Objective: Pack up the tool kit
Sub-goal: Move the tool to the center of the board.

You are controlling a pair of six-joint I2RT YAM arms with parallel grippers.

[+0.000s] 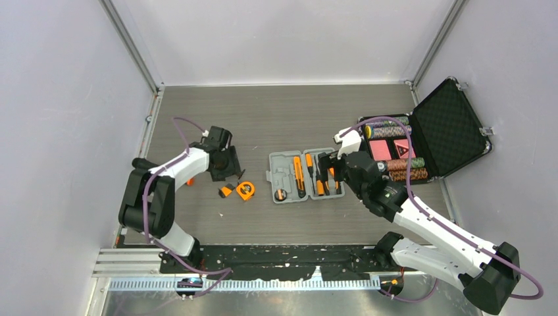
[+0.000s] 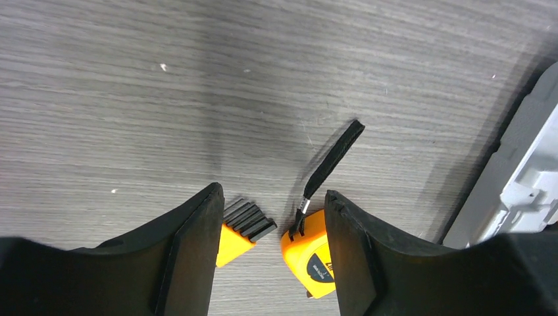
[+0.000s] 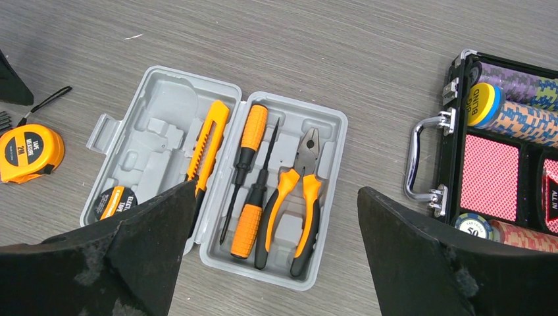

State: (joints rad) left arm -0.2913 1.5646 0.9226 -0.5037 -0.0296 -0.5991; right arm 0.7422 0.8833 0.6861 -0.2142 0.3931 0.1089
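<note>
The grey tool kit case [image 1: 279, 170] lies open at mid-table. In its slots [image 3: 164, 99] sit a utility knife [image 3: 209, 135], two screwdrivers [image 3: 250, 141], pliers [image 3: 296, 197] and a roll of electrical tape [image 3: 115, 201]. An orange tape measure [image 1: 245, 190] and an orange holder of black hex keys [image 1: 226, 191] lie loose on the table left of the case. My left gripper [image 2: 271, 217] hovers open over these two, the hex keys [image 2: 240, 224] by its left finger and the tape measure [image 2: 309, 253] by its right. My right gripper [image 3: 276, 189] stands wide open above the case's right half.
A larger black case [image 1: 447, 125] with poker chips and cards stands open at the right, its metal handle [image 3: 418, 161] close to the tool kit. The tape measure's black strap [image 2: 332, 161] trails across the wood. Grey walls enclose the table.
</note>
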